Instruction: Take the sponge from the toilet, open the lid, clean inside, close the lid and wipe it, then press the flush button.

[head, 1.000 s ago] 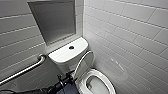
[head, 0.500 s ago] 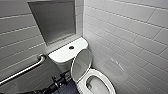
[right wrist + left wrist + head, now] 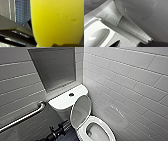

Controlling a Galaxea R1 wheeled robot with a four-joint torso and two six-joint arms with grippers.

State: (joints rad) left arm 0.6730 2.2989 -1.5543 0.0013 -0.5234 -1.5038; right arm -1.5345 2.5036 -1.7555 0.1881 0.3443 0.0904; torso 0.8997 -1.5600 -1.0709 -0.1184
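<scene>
- Left claw [image 3: 64, 125], at the end of the dark arm, is just beside the lower edge of the lid [image 3: 80, 109]. It is open.
- In the same head view, the lid stands up against the tank of the toilet [image 3: 62, 102], so the bowl [image 3: 96, 133] is uncovered. The bowl's long axis goes from the tank toward the camera, a little to the right. The flush button [image 3: 71, 94] sits on the tank cover.
- Left wrist view: the glossy white seat and the lid's grey underside are very near, so I judge that this arm is close to the toilet.
- Right wrist view: the right claw [image 3: 58, 45] seems closed on the sponge [image 3: 56, 22], which hangs in the air close before the camera. The sponge is bright yellow and soft, with small dents. I cannot tell which way the bowl lies from it.
</scene>
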